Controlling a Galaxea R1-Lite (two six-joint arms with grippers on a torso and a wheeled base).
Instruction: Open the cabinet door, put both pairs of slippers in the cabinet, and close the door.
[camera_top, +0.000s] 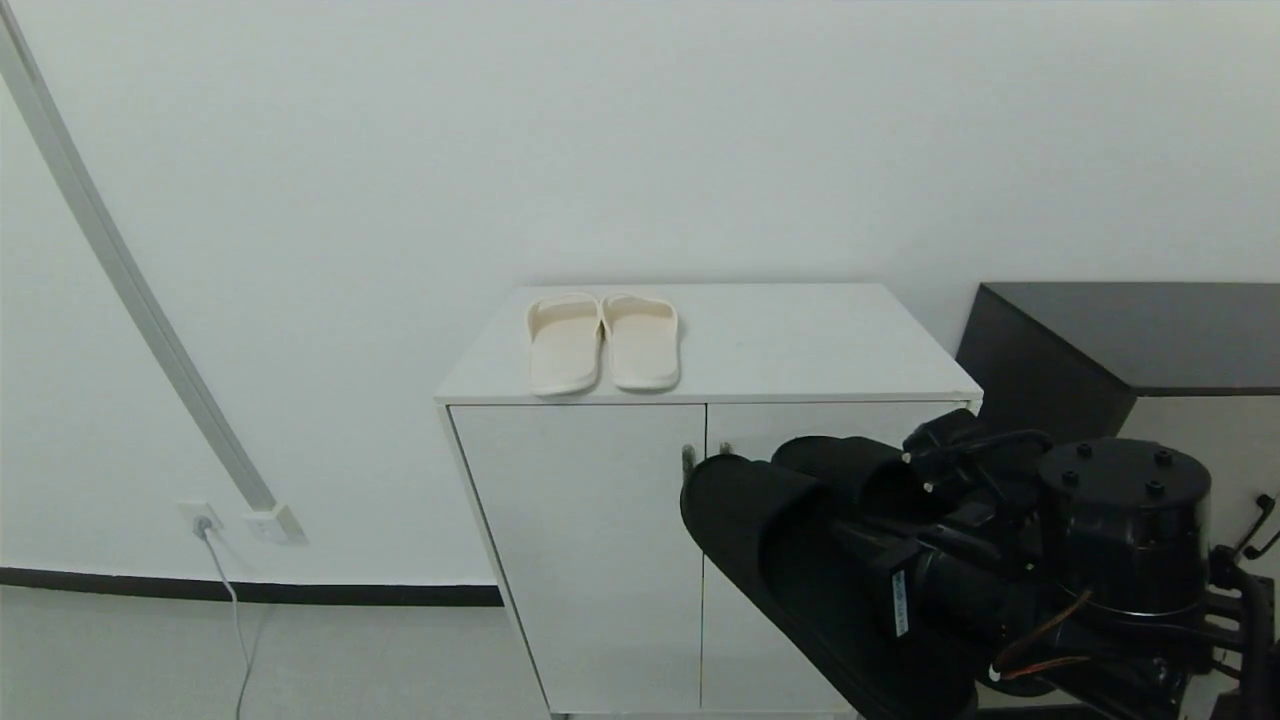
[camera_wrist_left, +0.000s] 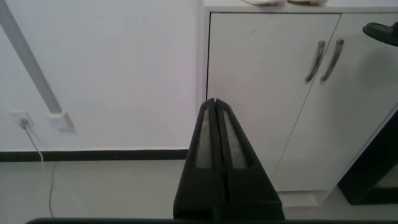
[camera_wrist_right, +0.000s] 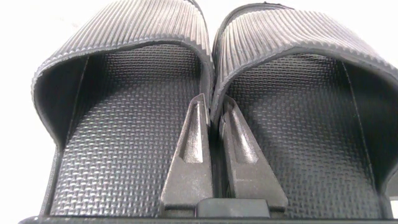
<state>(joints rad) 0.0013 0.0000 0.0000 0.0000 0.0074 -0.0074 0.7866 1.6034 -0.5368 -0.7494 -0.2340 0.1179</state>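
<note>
Black slippers (camera_wrist_right: 124, 124): pinched together by inner edges in the clamped right gripper (camera_wrist_right: 213, 106), lower right of head frame, before closed cabinet (camera_top: 800, 340) doors; one grip for the pair. Left gripper (camera_wrist_left: 214, 106): closed, empty, likely free for door handles (camera_wrist_left: 315, 61). Cream slippers (camera_top: 603, 342): centre frame, on cabinet top.

Cream slippers (camera_top: 603, 342) top a white cabinet (camera_top: 580, 540). The black slippers (camera_wrist_right: 124, 143) (ribbed straps, dimpled footbeds) sit at near right.

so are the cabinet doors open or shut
Shut: both doors sit flush, handles side by side, no gap showing.
</note>
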